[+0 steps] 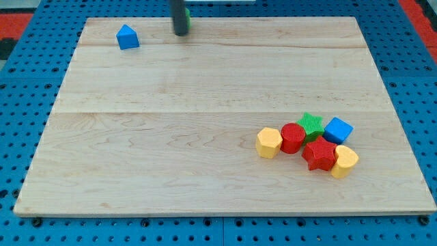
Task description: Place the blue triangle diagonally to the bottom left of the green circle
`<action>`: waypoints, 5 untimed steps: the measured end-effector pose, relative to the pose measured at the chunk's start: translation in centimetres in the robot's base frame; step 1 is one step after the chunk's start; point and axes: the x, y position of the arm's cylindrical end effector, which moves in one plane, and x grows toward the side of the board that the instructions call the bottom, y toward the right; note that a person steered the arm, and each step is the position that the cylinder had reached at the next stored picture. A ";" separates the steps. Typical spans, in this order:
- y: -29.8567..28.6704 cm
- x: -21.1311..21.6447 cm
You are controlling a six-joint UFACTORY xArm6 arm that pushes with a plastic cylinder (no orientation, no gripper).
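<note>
The blue triangle (127,37) sits near the board's top left corner. My tip (181,32) is down on the board near the top edge, to the right of the blue triangle and apart from it. A sliver of green (188,18) shows at the rod's right side; it looks like the green circle, mostly hidden behind the rod.
A tight cluster lies at the lower right: a yellow hexagon (269,142), a red cylinder (293,137), a green star (311,124), a blue cube (338,130), a red star (319,154) and a yellow heart (345,161). The wooden board (171,137) rests on a blue pegboard.
</note>
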 end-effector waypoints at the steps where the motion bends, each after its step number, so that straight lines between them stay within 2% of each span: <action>1: -0.7 5.8; 2: -12.8 6.9; 3: -22.6 -1.3; 4: -17.9 -4.0; 5: -14.0 3.2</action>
